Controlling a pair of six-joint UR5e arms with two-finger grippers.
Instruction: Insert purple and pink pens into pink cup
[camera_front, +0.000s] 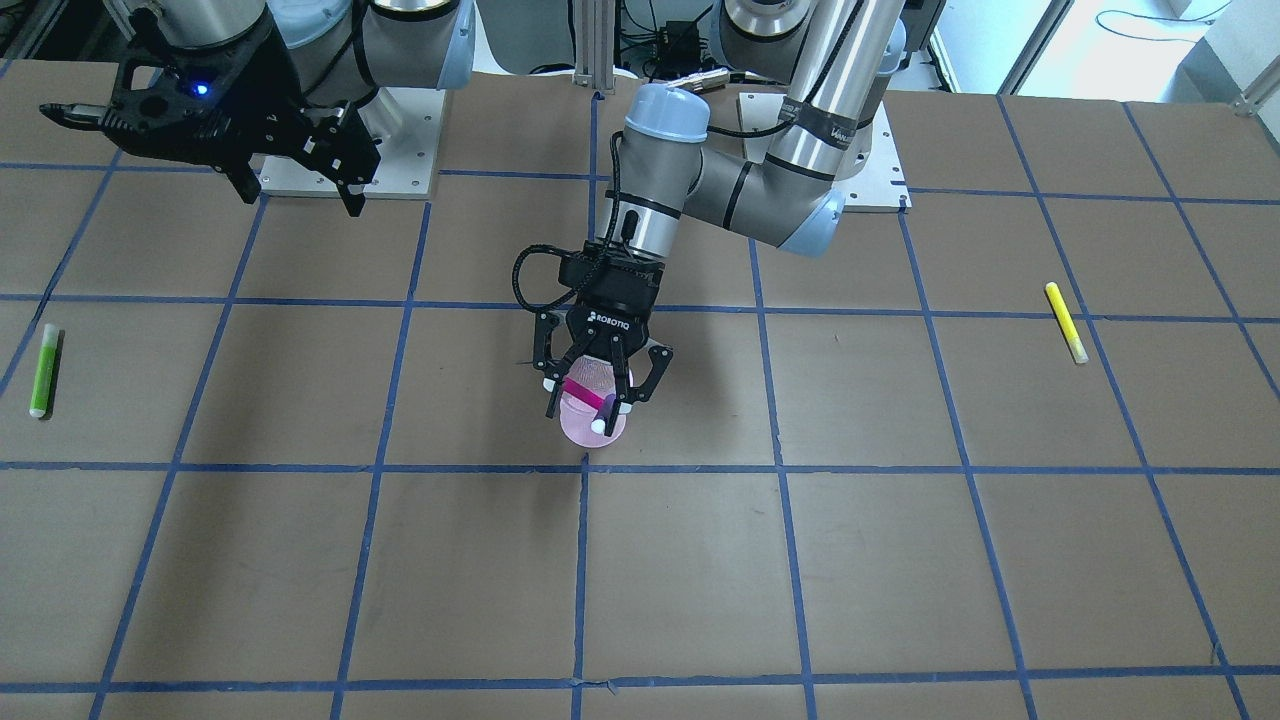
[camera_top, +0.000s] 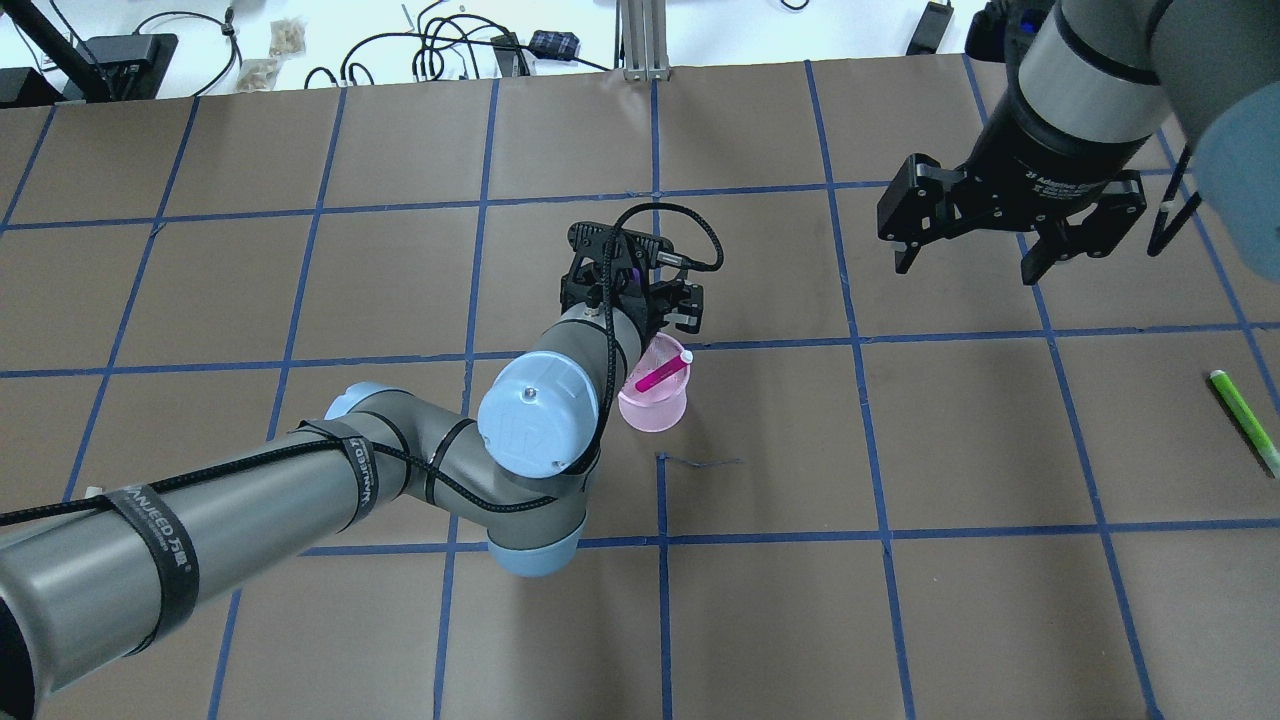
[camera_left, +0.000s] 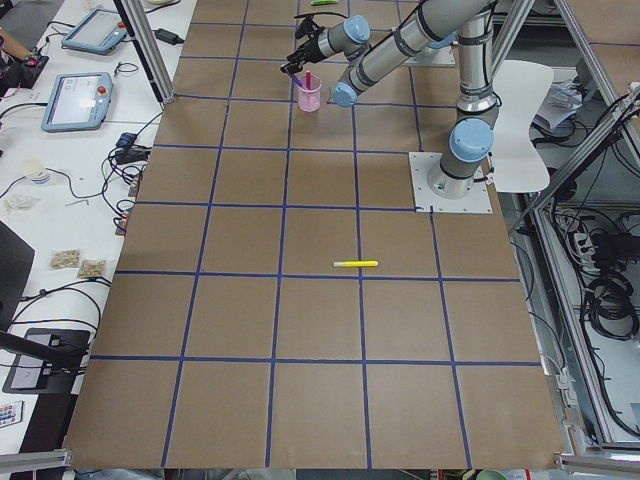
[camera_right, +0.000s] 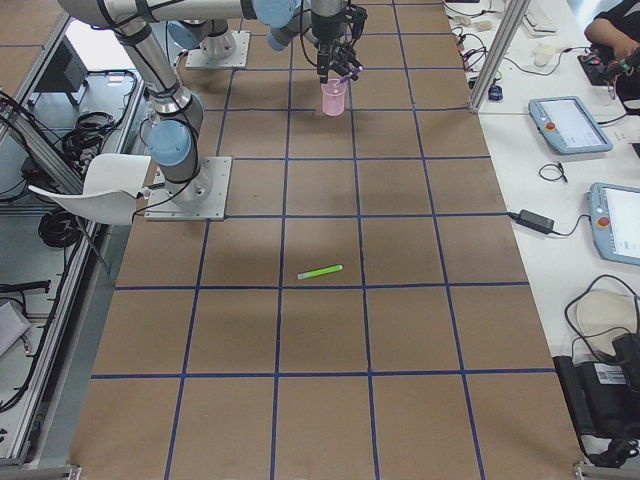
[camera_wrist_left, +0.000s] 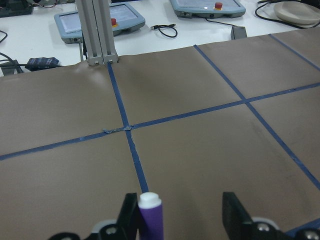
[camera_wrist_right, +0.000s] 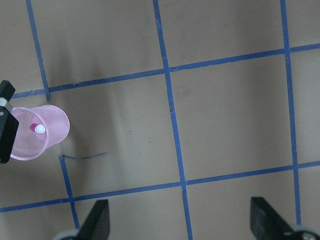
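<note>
A pink mesh cup (camera_front: 592, 430) stands near the table's middle. A pink pen (camera_top: 660, 376) with a white cap leans inside it. My left gripper (camera_front: 590, 400) hangs right over the cup's mouth with its jaws spread apart. In the left wrist view a purple pen (camera_wrist_left: 150, 217) with a white tip stands between the fingers (camera_wrist_left: 236, 212), close to one of them and apart from the other. My right gripper (camera_top: 968, 265) is open and empty, raised above the table well away from the cup. The right wrist view shows the cup (camera_wrist_right: 37, 134) from above.
A green pen (camera_front: 43, 370) lies on my right side. A yellow pen (camera_front: 1066, 322) lies on my left side. Blue tape lines grid the brown table (camera_front: 900, 560).
</note>
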